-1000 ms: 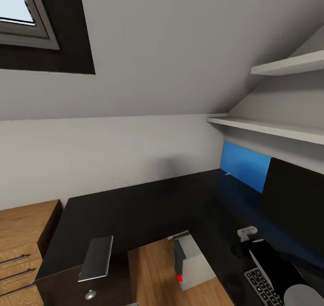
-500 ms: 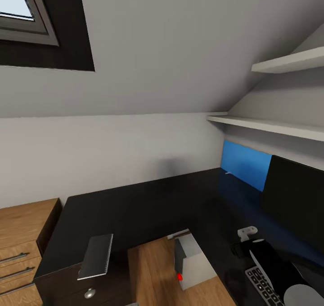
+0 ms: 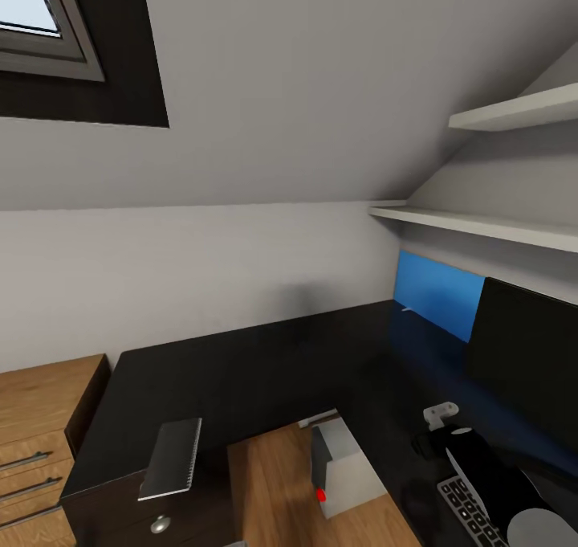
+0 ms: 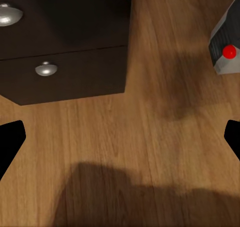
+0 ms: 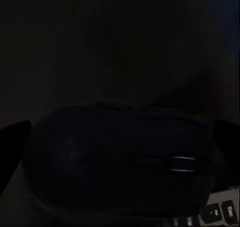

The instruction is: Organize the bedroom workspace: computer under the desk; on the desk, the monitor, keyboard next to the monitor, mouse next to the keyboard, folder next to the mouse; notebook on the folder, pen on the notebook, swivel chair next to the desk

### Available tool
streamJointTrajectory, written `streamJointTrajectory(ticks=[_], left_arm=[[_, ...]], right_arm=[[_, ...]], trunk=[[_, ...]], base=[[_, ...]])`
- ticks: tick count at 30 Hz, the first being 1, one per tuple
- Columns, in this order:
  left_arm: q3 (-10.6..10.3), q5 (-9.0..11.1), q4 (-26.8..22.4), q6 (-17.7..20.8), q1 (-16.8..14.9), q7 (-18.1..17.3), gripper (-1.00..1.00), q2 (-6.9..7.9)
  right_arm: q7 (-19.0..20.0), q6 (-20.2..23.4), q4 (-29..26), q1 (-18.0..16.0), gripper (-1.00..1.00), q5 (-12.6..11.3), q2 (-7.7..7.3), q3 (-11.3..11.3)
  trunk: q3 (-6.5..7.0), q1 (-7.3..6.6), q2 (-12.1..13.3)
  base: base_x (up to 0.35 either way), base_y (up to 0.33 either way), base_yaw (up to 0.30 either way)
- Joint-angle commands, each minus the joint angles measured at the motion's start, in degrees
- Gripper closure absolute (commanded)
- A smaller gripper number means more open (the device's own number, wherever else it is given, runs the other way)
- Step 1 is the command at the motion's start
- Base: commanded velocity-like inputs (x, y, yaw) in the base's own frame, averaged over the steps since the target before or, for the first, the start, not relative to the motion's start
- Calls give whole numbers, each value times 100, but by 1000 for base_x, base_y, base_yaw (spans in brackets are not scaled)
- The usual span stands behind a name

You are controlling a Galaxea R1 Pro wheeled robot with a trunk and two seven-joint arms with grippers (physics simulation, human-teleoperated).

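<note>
The right pincer holds the mouse over the surface; the keyboard sits there, the folder doesn't yet.

— What surrounds the scene?
— A sloped grey ceiling, a skylight window at far left, white wall shelves at right.
— And below?
— Wood floor, a wooden dresser at left.

The right arm reaches over the desk, its gripper closed around the mouse. The left gripper hangs spread wide above the floor.
</note>
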Motion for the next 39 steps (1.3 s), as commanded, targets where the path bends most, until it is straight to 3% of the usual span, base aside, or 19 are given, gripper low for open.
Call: streamJointTrajectory(ticks=[1, 4, 10, 13, 20, 39], left_arm=[[-38, 55, -3, -20, -6, 42, -100, 5], [-38, 56, 0, -20, -3, 42, -100, 5], [-38, 59, 2, -17, -7, 42, -100, 5], [-38, 59, 2, -19, -6, 42, -100, 5], [-38, 63, 11, -20, -5, 42, -100, 5], [5, 83, 13, -18, -3, 48, -100, 13]], right_arm=[[37, -21, -5, -3, 100, 79, -8, 17], [69, -145, 7, -2, 100, 217, -24, 25], [587, -334, 42, 2, 100, 820, -47, 23], [664, -349, 47, 3, 100, 890, -57, 22], [733, -393, 335, 2, 100, 938, -133, 15], [731, -284, 376, -3, 100, 936, -112, -13]], trunk=[[-8, 1, -6], [-8, 1, -6], [-8, 1, -6], [-8, 1, -6], [-8, 1, -6], [-8, 1, -6]], base=[[0, 0, 0], [0, 0, 0], [0, 0, 0], [0, 0, 0], [125, 0, 0], [64, 0, 0]])
